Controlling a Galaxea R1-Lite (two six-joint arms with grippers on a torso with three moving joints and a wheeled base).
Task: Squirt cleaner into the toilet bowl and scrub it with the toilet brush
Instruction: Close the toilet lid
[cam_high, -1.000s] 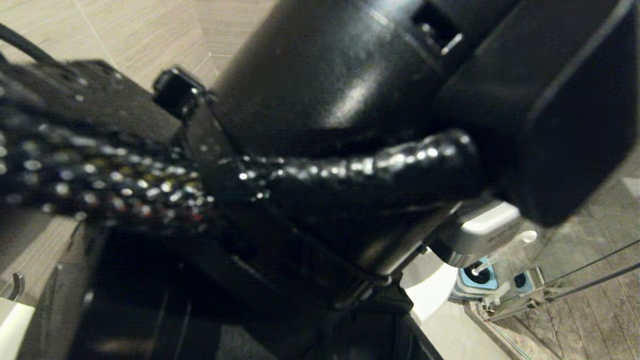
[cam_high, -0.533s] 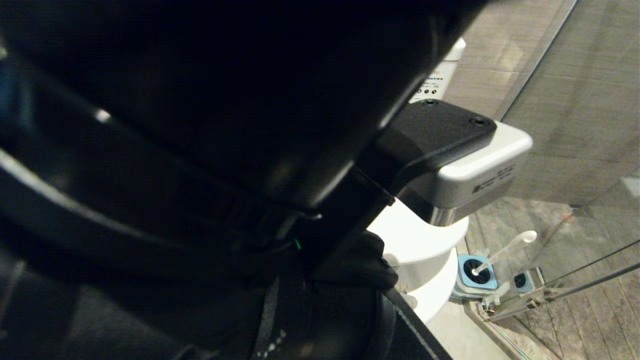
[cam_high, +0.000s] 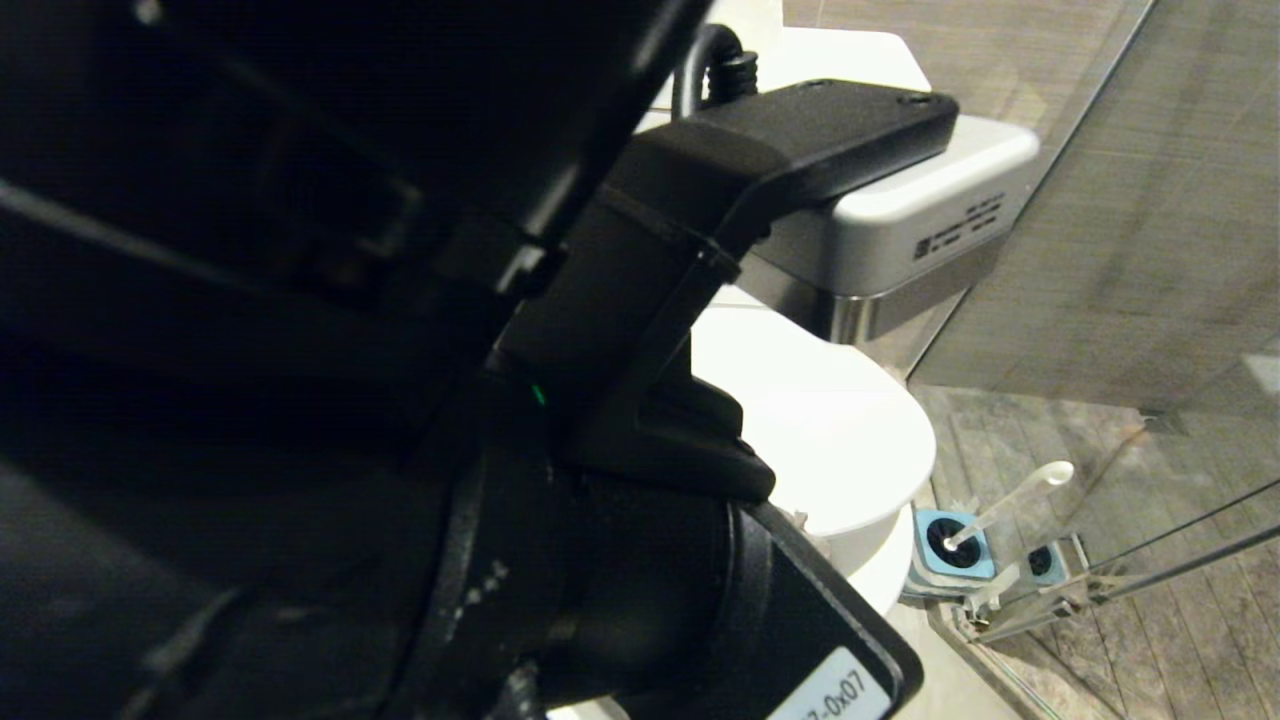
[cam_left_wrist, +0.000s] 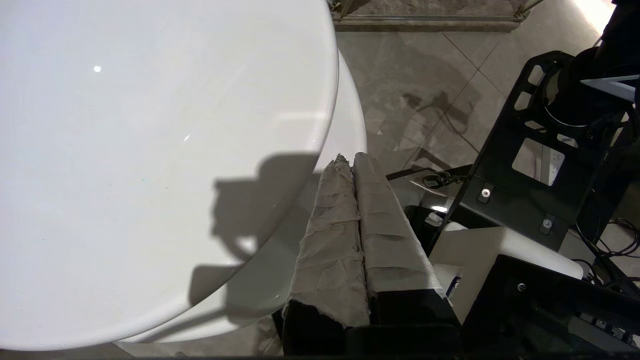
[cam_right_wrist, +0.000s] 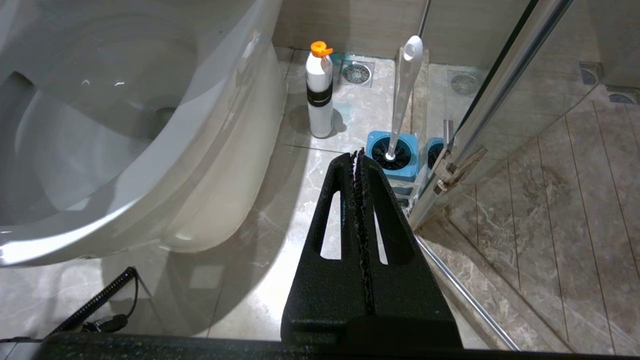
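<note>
The toilet bowl (cam_left_wrist: 150, 150) has its glossy white lid down; the lid fills most of the left wrist view and shows in the head view (cam_high: 840, 440). My left gripper (cam_left_wrist: 348, 159), fingers wrapped in grey tape, is shut on nothing and hangs just beside the lid's front edge. The toilet brush (cam_right_wrist: 406, 95) stands in its blue holder (cam_right_wrist: 392, 155) on the floor by the glass door, and is also in the head view (cam_high: 1015, 495). A white cleaner bottle (cam_right_wrist: 319, 95) with an orange cap stands next to the toilet's base. My right gripper (cam_right_wrist: 357, 152) is shut and empty, low above the floor.
My left arm (cam_high: 400, 350) blocks most of the head view. A glass shower door (cam_right_wrist: 500, 100) with a metal floor rail stands right of the brush holder. A floor drain (cam_right_wrist: 356, 73) lies behind the bottle. My black base frame (cam_left_wrist: 525, 200) is close to the toilet's front.
In the head view my left arm has swung upward and back toward the tank, uncovering more of the toilet lid. The brush and floor have stayed in place. Both grippers remain shut.
</note>
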